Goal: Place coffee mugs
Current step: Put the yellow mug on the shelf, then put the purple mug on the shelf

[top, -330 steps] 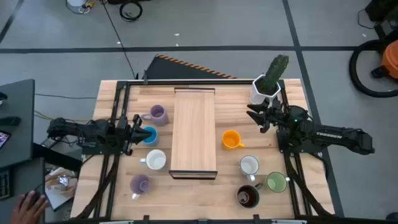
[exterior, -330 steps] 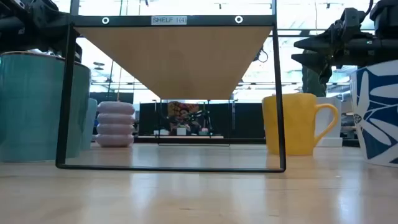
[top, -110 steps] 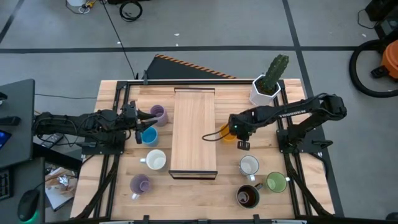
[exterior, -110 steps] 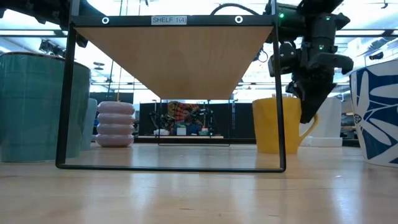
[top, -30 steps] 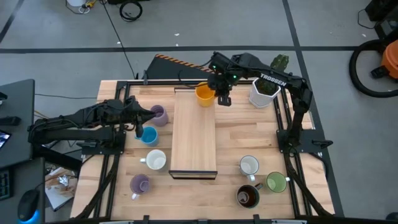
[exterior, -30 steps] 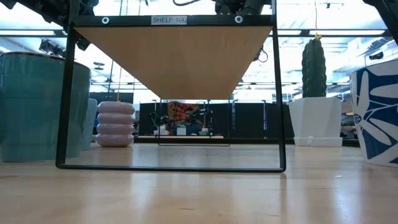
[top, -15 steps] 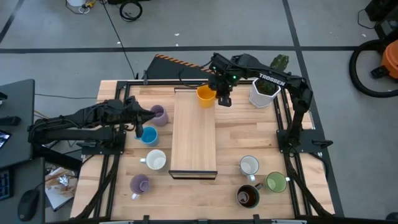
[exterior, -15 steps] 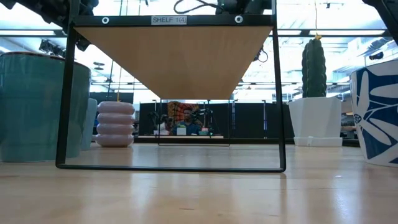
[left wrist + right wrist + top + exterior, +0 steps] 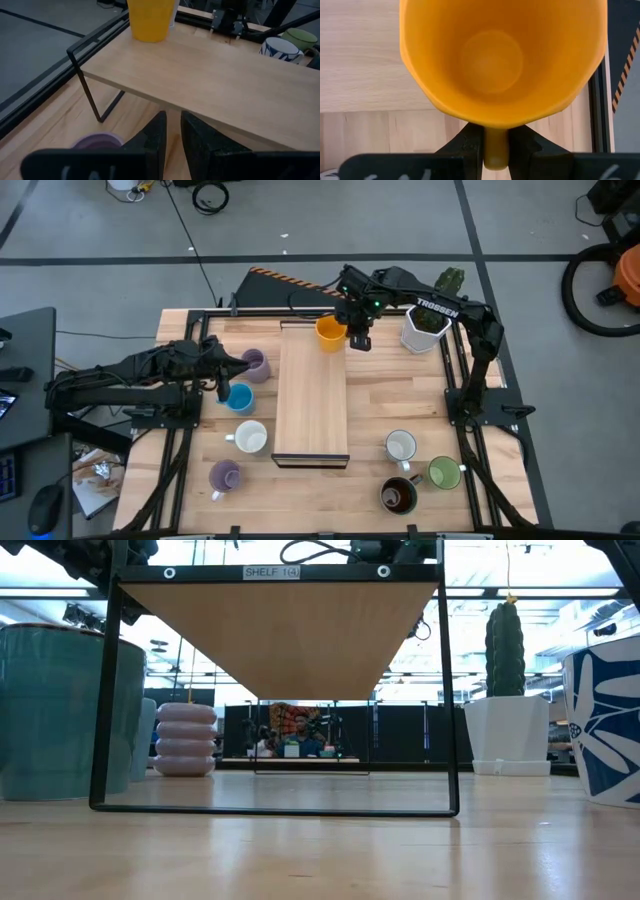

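Note:
An orange mug stands upright at the far right corner of the wooden shelf, with my right gripper shut on its handle. In the left wrist view the orange mug has its bottom at the shelf top; whether it rests there I cannot tell. My left gripper is shut and holds nothing, left of the shelf between a lilac mug and a blue mug. A white mug and another lilac mug stand on the table nearer the front left. My right gripper pinches the orange mug's handle between its two fingers, one on each side of it. The fingers point down from above, on the mug's right side. The mug stays upright, mouth up, over the shelf's far right corner.
A white pot with a cactus stands just right of my right gripper. At the front right stand a white mug, a green mug and a dark brown mug. The shelf's black frame leaves a gap beneath the board.

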Motion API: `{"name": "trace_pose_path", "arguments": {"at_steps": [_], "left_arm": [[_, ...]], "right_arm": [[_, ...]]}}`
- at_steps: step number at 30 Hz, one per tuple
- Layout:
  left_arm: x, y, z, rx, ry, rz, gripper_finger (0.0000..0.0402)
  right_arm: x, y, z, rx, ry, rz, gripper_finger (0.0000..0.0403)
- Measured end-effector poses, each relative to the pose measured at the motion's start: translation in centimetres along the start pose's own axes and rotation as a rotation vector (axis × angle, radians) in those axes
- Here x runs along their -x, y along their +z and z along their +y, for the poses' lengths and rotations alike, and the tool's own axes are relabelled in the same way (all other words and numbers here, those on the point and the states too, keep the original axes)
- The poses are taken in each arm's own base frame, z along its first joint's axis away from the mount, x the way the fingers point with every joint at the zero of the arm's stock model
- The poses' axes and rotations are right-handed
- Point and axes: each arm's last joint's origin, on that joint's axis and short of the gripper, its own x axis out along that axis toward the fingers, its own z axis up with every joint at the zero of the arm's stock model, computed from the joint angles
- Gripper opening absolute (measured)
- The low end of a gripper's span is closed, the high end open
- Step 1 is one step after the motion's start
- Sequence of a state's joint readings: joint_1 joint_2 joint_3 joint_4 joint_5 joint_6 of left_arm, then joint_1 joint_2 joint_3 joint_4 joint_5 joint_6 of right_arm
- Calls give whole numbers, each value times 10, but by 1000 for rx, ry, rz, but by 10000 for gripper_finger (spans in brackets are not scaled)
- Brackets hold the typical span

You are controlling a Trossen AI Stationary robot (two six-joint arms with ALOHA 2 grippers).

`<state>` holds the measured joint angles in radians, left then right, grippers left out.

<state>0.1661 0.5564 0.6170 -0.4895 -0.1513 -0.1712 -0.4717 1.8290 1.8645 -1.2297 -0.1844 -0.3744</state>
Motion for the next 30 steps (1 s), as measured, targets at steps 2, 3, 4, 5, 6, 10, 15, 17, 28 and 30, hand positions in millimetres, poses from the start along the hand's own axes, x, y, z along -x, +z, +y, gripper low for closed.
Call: {"name": "trace_pose_path", "arguments": {"at_steps": [2,3,4,5,6,10,15,17,28,30], "left_arm": [[0,0,0,1,0,0,62],[0,0,0,1,0,-1,62],[0,0,0,1,0,0,62],[0,0,0,0,0,0,61],[0,0,0,0,0,0,62],[0,0,0,-1,1,5,62],[0,1,0,-25,-2,-11,63],[0,3,0,-33,-4,-29,70],[0,4,-1,-80,-5,-44,158],[0,4,-1,-83,-5,-44,159]], "right_arm": [[0,0,-1,-1,-2,0,64],[0,0,-1,-1,-3,1,64],[0,0,-1,-1,-4,1,65],[0,0,-1,-1,-4,2,67],[0,0,-1,1,-5,2,70],[0,-1,-1,0,-10,8,91],[0,-1,-1,0,-12,4,125],[0,0,-1,1,-11,3,141],[16,-3,3,-9,-24,-31,254],[23,-4,6,-7,-30,-46,270]]}}
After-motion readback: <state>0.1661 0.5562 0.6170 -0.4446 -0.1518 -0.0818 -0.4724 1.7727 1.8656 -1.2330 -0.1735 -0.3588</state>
